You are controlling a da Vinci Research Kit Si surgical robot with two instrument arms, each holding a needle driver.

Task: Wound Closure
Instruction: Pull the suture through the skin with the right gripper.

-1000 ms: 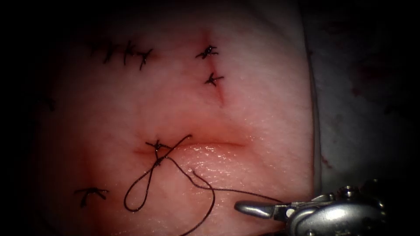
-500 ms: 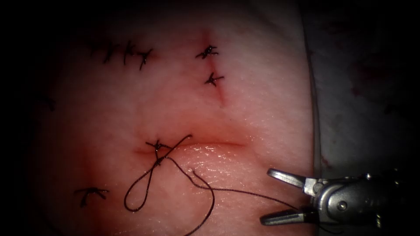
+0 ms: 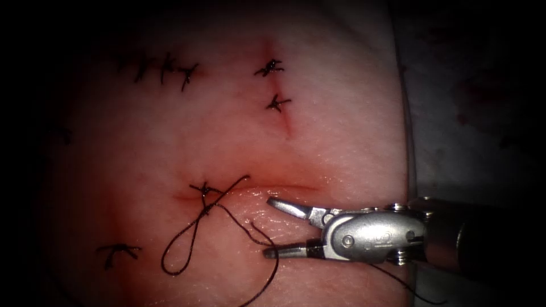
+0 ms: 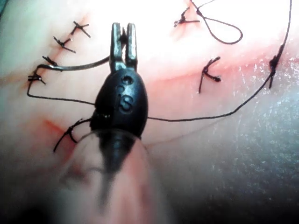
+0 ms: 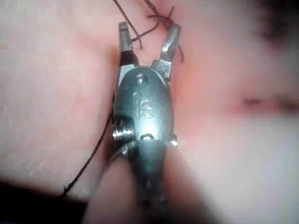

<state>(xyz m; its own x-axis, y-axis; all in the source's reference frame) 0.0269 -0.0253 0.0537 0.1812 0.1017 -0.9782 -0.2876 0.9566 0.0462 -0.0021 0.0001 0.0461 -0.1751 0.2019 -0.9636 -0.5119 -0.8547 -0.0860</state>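
Observation:
The tissue (image 3: 170,136) has a horizontal cut (image 3: 278,187) with one knotted stitch (image 3: 205,190) at its left end. Dark thread (image 3: 177,253) runs from the knot into a loop and a loose tail. My right tool (image 3: 268,227) lies just below the cut with its jaws open on either side of that tail, holding nothing. In the right wrist view the right tool (image 5: 147,35) is spread beneath the knot (image 5: 161,16). My left tool (image 4: 124,35) is shut on the curved needle (image 4: 74,66) near one end. The needle lies over the tissue, and thread (image 4: 196,116) trails from its other end.
Two finished stitches (image 3: 273,85) close a shorter cut higher up. More tied stitches sit at the upper left (image 3: 165,68) and lower left (image 3: 116,250). The tissue's right edge (image 3: 406,170) drops to a grey surface (image 3: 466,142). Red fluid (image 4: 53,126) streaks the tissue near the left tool.
The right tool came in from the lower right and moved left across the tissue. Its jaws opened and now straddle the thread's tail. The knot and loop have not moved.

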